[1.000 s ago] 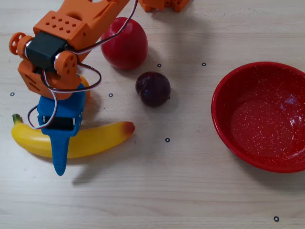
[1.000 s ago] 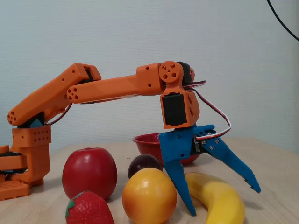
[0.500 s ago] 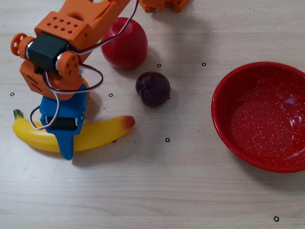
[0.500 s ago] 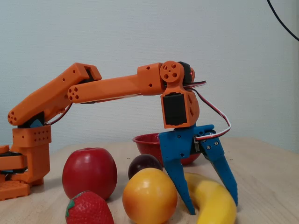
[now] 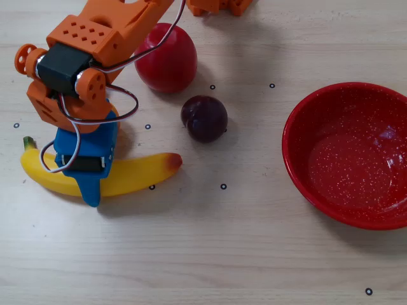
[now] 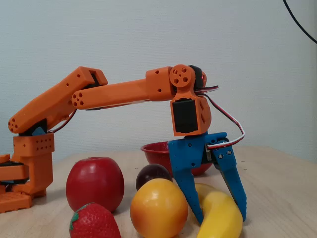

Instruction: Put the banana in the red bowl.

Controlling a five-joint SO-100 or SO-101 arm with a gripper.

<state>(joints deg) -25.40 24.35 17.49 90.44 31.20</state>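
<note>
We see the end effector [image 6: 218, 218] clamped across the banana [image 5: 133, 176], left side of the surface, red bowl [image 5: 346, 152] well apart at right. Glossy curved skin, grip left of middle: it may swivel or slip when lifted.

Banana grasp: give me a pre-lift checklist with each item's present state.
1. Gripper fingers on both sides of the banana: ok, one blue finger shows on each side in the fixed view.
2. Fingers closed firmly on the banana: cannot tell, contact looks snug but grip force does not show.
3. Grasp near the middle: not ok, in the overhead view it sits toward the green stem end, so the reddish end may droop.
4. Red bowl empty: ok, nothing lies inside.
5. Path to the bowl: ok if lifted first; the dark plum and red apple lie off the straight line.
6. Orange fruit beside the near finger: cannot tell whether it touches.
</note>
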